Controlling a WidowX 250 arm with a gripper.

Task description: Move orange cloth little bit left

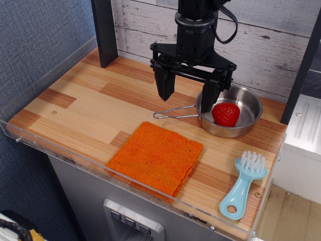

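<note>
The orange cloth (155, 158) lies flat on the wooden table near the front edge, a ribbed, roughly square knit set square to the table. My gripper (186, 97) hangs above the table behind the cloth, between it and the back wall. Its two black fingers (164, 85) are spread wide and hold nothing. The right finger stands in front of the steel pan's rim. The gripper is apart from the cloth, above and behind its far edge.
A steel pan (247, 103) with a wire handle holds a red strawberry (226, 114), right of the gripper. A light-blue brush (244, 185) lies at the front right. A clear plastic lip (100, 168) runs along the table's front edge. A dark post (105, 30) stands at the back left.
</note>
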